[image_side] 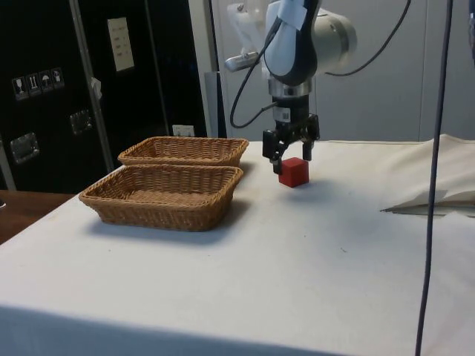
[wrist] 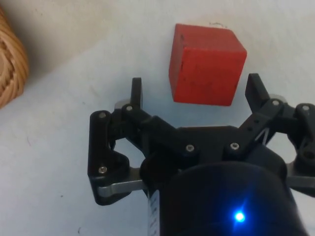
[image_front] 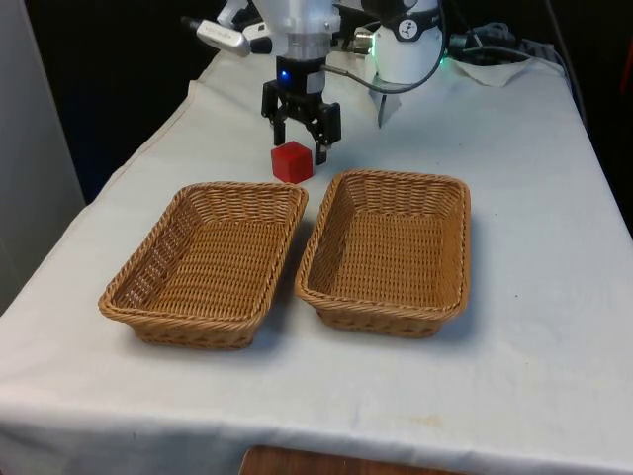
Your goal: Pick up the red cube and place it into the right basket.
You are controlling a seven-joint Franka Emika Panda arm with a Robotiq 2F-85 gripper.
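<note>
The red cube [image_front: 292,161] rests on the white cloth just beyond the gap between the two wicker baskets, near the left basket's far corner. My gripper [image_front: 300,146] hangs open just above and slightly behind it, holding nothing. From the side, the gripper [image_side: 288,153] has its fingertips level with the top of the cube [image_side: 294,171]. Through the wrist camera, the cube [wrist: 206,64] lies just past the gripper [wrist: 195,91], between the lines of the two fingers [wrist: 136,91]. The right basket [image_front: 463,247] is empty; it is the nearer basket [image_side: 159,208] in the side view.
The left basket [image_front: 148,259] stands empty beside the right one, and is the farther basket [image_side: 182,152] from the side. A piece of its rim [wrist: 10,64] is close to the gripper. Cables and crumpled cloth [image_front: 495,69] lie at the far right of the table.
</note>
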